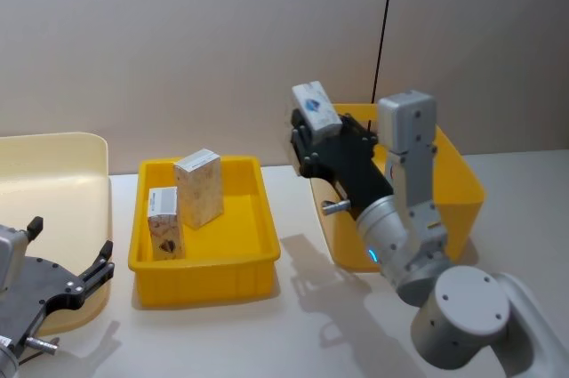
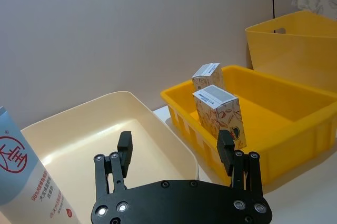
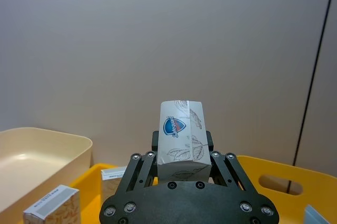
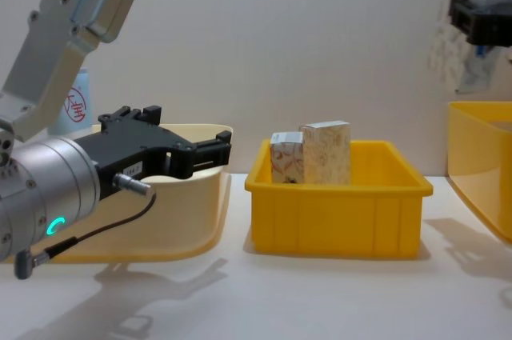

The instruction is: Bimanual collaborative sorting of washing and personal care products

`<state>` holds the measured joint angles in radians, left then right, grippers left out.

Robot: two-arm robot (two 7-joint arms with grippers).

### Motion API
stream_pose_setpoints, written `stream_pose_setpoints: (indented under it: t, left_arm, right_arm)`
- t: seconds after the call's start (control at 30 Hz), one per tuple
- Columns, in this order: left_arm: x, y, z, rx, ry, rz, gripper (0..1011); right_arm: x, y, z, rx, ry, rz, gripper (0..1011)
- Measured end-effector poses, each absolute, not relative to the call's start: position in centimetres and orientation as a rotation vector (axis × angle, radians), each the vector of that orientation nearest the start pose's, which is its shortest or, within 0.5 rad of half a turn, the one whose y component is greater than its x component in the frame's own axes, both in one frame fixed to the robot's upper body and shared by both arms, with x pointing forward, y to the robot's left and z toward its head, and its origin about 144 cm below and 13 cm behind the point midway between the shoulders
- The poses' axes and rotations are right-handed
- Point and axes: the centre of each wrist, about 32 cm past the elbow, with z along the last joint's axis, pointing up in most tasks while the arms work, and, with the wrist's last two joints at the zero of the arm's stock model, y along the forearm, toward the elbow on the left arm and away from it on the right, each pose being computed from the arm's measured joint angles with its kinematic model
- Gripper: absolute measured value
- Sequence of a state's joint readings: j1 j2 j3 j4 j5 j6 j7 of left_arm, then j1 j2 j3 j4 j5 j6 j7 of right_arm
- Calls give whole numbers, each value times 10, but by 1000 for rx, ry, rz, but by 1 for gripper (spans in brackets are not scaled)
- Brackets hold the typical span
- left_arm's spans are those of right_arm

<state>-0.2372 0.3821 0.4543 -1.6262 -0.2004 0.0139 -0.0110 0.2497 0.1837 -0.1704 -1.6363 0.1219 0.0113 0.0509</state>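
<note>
The white carton with the blue shield logo point(image 1: 316, 104) is up in the air right now, clamped between the jaws of the right gripper point(image 1: 313, 133), raised above the gap between the low yellow bin point(image 1: 203, 258) and the tall yellow bin point(image 1: 462, 191) toward the counter's right edge. Two more patterned cartons point(image 1: 197, 186) still stand upright in the low bin, one just beside the other, so I'd say we're mid-carry: this one looks headed for the tall bin. Next move probably calls for swinging it over the tall bin, lowering it inside, and letting go.

The right arm is bent up from the counter's near right corner, wrist tipped so the carton points upward. The left gripper point(image 1: 76, 276) hangs near the counter's left edge over the cream tub point(image 1: 53, 173), jaws apart and holding nothing. A pale-blue tube with the red logo point(image 2: 26, 182) stands just beside it, at the tub, so that's likely its job.
</note>
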Motion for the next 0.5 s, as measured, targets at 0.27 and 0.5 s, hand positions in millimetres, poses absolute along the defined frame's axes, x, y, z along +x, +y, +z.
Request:
stream_pose_setpoints:
  t: [0.27,0.5]
  left_arm:
    - [492,198,1204,61,-268,1124,1003]
    - [492,198,1204,61,-268,1124,1003]
  right_arm:
    - [501,-230,1247,131,-281,-1403,401]
    - [494,-234,1247,116,-289,-1445,401]
